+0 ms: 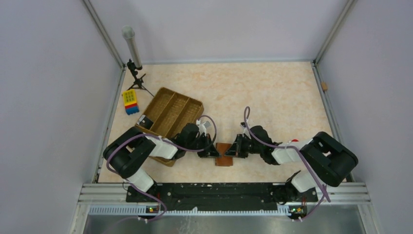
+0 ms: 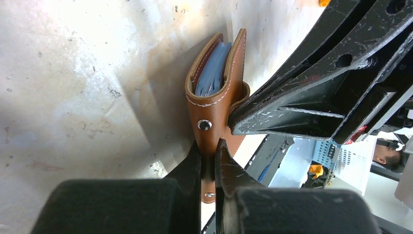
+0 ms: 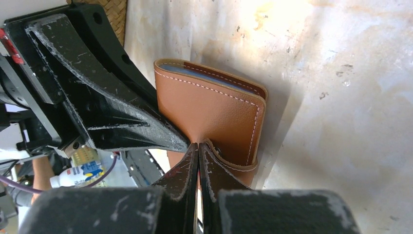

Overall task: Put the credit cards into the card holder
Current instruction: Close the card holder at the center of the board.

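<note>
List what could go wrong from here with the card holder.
The left tool pinches the card holder only by its spine, so it may twist or slip. Its mouth gapes; the credit cards could slide out if tipped. The right tool crowds the left; they may collide.

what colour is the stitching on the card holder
White stitching along the edges of the brown card holder; clearest in the right wrist view.

We find the small brown leather card holder [image 1: 224,158] hemmed in, the left gripper [image 1: 213,152] touching its left side and the right gripper [image 1: 235,151] its right; the pale marbled tabletop [image 1: 265,92] beyond lies open; the large woven brown compartmented tray [image 1: 171,111] blocks the far left.
</note>
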Controlling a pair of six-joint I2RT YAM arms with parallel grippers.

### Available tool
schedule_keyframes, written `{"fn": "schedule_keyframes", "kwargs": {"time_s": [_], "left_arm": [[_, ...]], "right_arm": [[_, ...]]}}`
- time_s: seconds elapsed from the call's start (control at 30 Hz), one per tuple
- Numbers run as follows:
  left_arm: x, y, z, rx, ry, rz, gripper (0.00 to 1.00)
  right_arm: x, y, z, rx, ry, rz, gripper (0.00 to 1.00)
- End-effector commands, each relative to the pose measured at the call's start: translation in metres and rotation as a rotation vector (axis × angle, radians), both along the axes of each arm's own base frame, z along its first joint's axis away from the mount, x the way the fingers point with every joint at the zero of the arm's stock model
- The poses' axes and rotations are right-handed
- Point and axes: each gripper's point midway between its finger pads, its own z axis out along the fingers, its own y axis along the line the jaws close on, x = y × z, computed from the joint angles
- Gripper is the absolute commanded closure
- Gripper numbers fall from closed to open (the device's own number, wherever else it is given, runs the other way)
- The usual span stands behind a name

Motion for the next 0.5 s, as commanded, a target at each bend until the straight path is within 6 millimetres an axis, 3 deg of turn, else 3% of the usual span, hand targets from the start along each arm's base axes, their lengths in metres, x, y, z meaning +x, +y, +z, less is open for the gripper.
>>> {"fn": "schedule_keyframes", "kwargs": {"time_s": [0.0, 0.47], "left_arm": [[-0.017, 0.057, -0.072, 0.326, 0.072, 0.081, 1.00], [-0.015, 0.059, -0.075, 0.338, 0.086, 0.108, 1.00]], "right_arm": [[-0.024, -0.091, -0.098, -0.430, 0.141, -0.154, 1.00], [-0.041, -0.107, -0.121, -0.442, 0.221, -0.189, 1.00]]}}
